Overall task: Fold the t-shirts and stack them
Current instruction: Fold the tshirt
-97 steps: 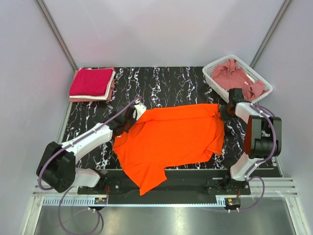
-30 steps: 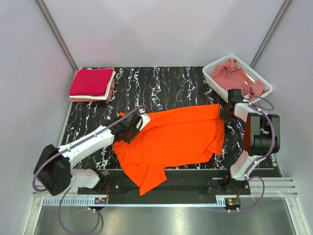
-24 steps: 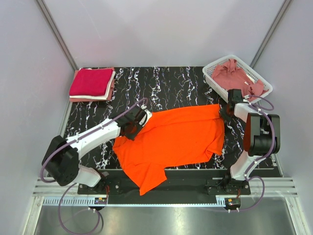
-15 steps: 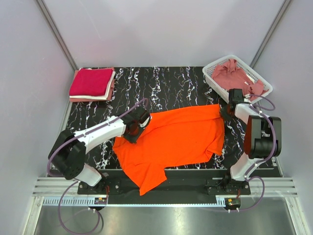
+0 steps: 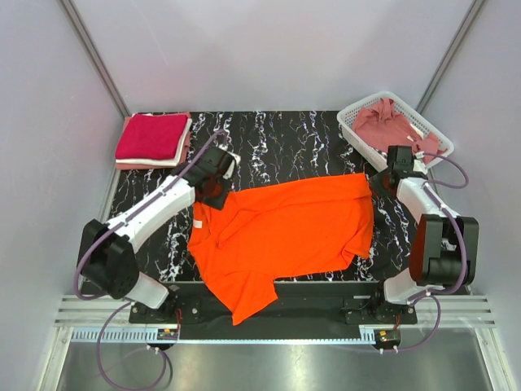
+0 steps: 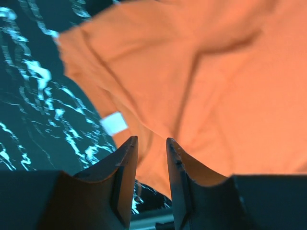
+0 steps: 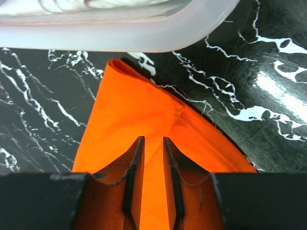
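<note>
The bright orange t-shirt [image 5: 285,228] lies spread out in the middle of the black marble table [image 5: 285,138]. My left gripper [image 5: 214,192] hovers at the shirt's far-left corner. In the left wrist view its jaws [image 6: 151,140] stand a little apart with nothing between them, above the orange cloth [image 6: 230,86]. My right gripper [image 5: 379,177] is at the shirt's far-right corner. In the right wrist view its jaws [image 7: 153,139] stand narrowly apart over the orange cloth [image 7: 129,105]. A crimson-magenta folded shirt [image 5: 151,134] tops a stack at the far left.
A white lattice basket [image 5: 364,103] at the far right holds a crumpled dusty rose shirt [image 5: 391,126]; its rim [image 7: 120,38] lies just beyond my right fingers. Pale folded cloth [image 5: 184,153] lies under the crimson one. One orange sleeve hangs over the near table edge.
My left gripper has lifted off the shirt's left edge. My right arm's elbow has swung outward. The orange shirt has stayed flat.
</note>
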You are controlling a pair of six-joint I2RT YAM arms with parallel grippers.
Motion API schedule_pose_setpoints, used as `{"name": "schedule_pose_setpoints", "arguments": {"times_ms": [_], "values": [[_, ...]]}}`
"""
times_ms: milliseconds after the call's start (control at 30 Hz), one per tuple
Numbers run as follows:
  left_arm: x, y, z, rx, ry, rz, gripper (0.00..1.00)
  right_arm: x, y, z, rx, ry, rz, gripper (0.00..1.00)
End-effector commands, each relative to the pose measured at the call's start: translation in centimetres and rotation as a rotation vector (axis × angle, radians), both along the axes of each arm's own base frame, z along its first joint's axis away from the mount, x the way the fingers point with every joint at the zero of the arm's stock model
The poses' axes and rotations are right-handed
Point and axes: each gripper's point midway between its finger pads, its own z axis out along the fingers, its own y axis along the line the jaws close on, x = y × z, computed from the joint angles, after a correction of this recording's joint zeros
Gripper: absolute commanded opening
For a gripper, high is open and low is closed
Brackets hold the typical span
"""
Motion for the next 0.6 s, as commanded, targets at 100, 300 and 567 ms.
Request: {"name": "schedule_pose_setpoints", "arguments": {"times_ms": [100, 300, 567], "values": [[8.1, 1.7, -0.2, -0.080, -0.073, 0.070, 0.32, 1.1, 1.2, 0.5, 0.022, -0.063, 0.060, 0.28], [12.3, -0.3, -2.7, -0.154, -0.050, 0.072, 0.28, 3.8, 2.1, -1.7, 0.021, -0.039, 0.170, 0.27], [12.6, 4.3, -9.1, 0.025, 0.034, 0.252, 0.23, 3.1, 0.8, -5.3, -0.042, 0.056, 0.162, 0.26]]}}
